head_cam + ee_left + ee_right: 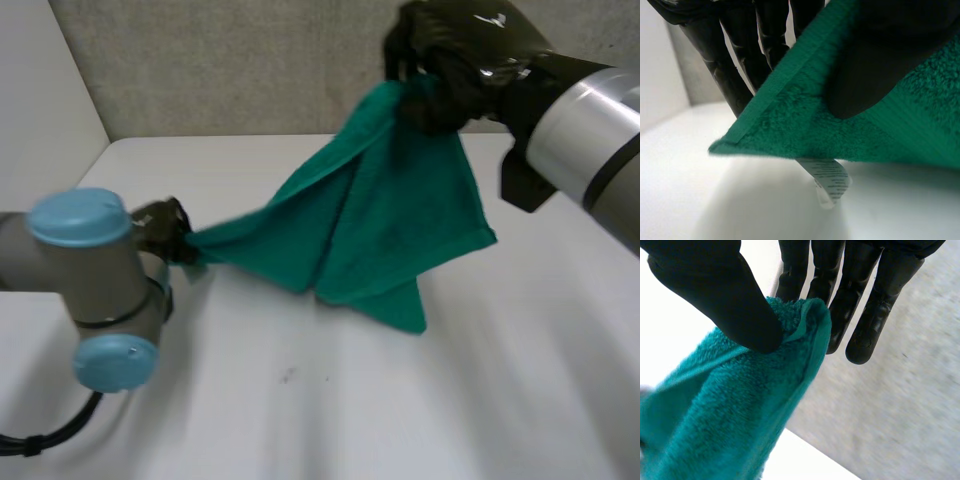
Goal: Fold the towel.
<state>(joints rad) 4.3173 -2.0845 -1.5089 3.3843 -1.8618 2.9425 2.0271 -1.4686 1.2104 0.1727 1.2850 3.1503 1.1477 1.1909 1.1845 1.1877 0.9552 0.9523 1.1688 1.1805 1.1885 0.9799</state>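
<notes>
A green towel (pixel 390 220) hangs stretched between my two hands above the white table (pixel 420 410). My right hand (pixel 450 60) is raised at the back right and pinches one top corner of the towel (pixel 740 405) between thumb (pixel 725 295) and fingers. My left hand (pixel 165 228) is low at the left and pinches another corner of the towel (pixel 840 130) between its thumb (pixel 880 60) and fingers (pixel 725 60). A white care label (pixel 832 182) dangles under that corner. The towel's lowest point hangs clear above the table near the middle.
A grey wall (pixel 230 70) runs behind the table's back edge, and a white panel (pixel 40 90) stands at the left. My left arm's wrist with light-blue caps (pixel 90 290) sits over the table's front left.
</notes>
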